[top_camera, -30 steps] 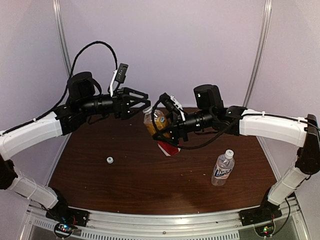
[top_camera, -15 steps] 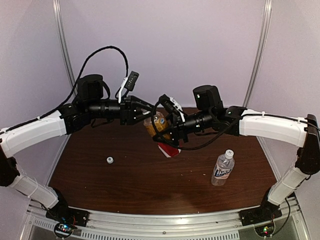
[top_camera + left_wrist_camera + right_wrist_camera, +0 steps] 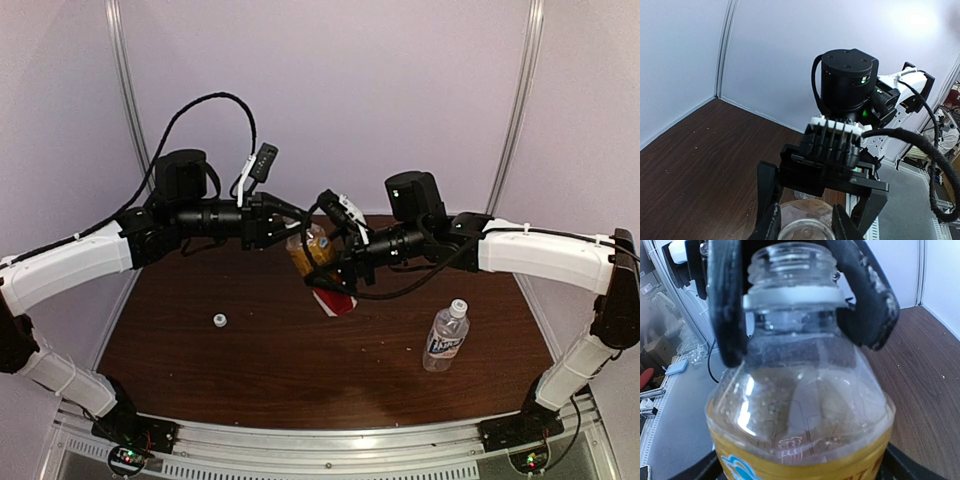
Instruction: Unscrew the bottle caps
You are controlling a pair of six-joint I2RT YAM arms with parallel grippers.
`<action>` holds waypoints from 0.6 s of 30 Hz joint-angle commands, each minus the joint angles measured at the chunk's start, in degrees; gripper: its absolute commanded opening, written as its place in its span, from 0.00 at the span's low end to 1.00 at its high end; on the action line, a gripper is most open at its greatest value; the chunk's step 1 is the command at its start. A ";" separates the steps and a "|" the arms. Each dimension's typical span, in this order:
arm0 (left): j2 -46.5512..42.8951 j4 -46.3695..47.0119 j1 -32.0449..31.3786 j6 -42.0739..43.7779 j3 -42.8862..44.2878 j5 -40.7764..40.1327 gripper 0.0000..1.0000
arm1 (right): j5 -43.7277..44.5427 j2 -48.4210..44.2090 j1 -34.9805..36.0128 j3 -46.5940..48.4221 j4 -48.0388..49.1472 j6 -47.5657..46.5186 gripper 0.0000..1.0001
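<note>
Amber bottle (image 3: 800, 405), neck bare, clenched in my left gripper (image 3: 295, 222); right gripper (image 3: 335, 268), hold unclear; next comes the capped clear bottle (image 3: 446, 340), four o'clock.

Two plastic bottles are in frame: one amber bottle (image 3: 318, 243), raised above the single brown table (image 3: 300, 385), and one clear bottle (image 3: 446, 342), standing near the table's right edge. White caps also number two: one loose cap (image 3: 219, 320) lying toward the table's left edge, and one fitted cap (image 3: 458, 305) on the clear bottle. Two robot arms appear, a left arm (image 3: 70, 265) and a right arm (image 3: 540, 250).
</note>
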 commanded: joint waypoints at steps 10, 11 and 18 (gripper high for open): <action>-5.01 -12.67 0.39 6.01 1.01 -20.04 0.01 | 9.85 -1.04 0.20 2.01 -2.77 -0.71 1.00; -5.45 -14.18 0.67 6.46 1.01 -24.41 0.00 | 10.79 -1.29 0.20 1.96 -3.13 -0.82 1.00; -9.06 -20.92 5.44 5.79 -1.43 -43.90 0.01 | 16.92 -2.98 0.14 0.76 -3.60 0.33 1.00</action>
